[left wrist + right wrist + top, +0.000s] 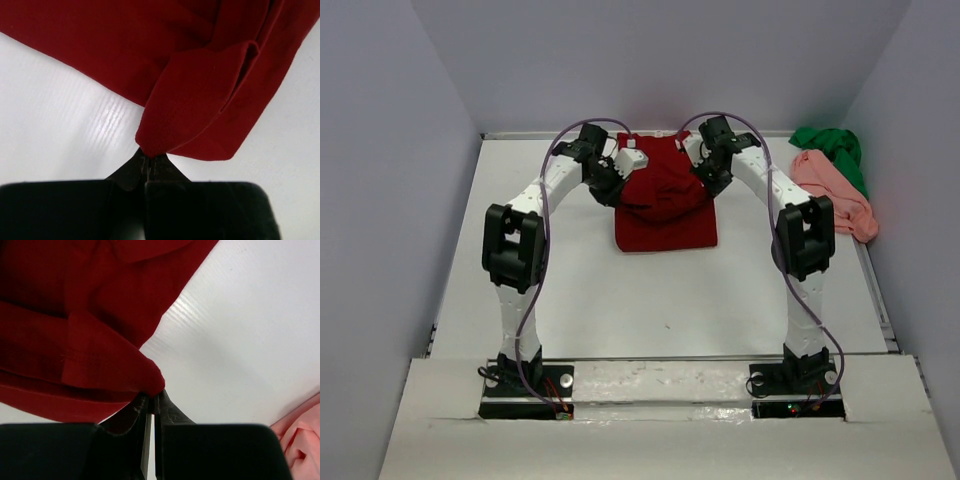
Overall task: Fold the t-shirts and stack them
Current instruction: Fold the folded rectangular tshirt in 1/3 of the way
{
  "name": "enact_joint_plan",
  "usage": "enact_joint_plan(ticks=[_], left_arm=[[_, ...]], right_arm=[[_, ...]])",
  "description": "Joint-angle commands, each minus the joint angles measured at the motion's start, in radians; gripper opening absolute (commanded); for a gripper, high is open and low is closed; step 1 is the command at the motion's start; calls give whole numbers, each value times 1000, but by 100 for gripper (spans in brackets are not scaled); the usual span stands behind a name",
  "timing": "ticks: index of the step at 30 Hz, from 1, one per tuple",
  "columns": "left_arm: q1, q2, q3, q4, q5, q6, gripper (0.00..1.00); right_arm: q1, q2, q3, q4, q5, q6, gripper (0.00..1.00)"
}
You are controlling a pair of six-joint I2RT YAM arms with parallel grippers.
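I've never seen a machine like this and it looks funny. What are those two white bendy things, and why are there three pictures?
Those are two robot arms fixed to the near edge of a white table. The big picture looks down from above. The other two come from little cameras on each arm's wrist, so you see the black pincers up close. The left pincer and the right pincer are each pinched shut on an edge of the dark red t-shirt, lifting part of it to fold it. Far to the right lie a crumpled pink t-shirt and a green t-shirt behind it, touching it, both not yet folded.
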Motion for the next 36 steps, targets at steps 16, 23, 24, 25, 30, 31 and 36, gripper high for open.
enact_joint_plan(ticks=[16, 23, 24, 25, 30, 31, 36], left_arm=[[5, 117, 92, 38, -38, -3, 0], [5, 162, 151, 55, -71, -5, 1], [5, 166, 162, 75, -84, -12, 27], [5, 171, 165, 81, -90, -14, 39], [10, 122, 165, 142, -157, -26, 70], [10, 105, 155, 153, -165, -26, 70], [16, -18, 112, 172, -225, -23, 71]], right_arm=[[-14, 135, 142, 64, -4, -38, 0], [-23, 201, 229, 80, 16, -46, 0], [-23, 218, 241, 82, 28, -49, 15], [-23, 224, 252, 86, 34, -49, 28], [-23, 221, 269, 120, 87, -53, 100], [-23, 203, 266, 119, 90, -56, 100], [-23, 105, 229, 120, 137, -55, 100]])
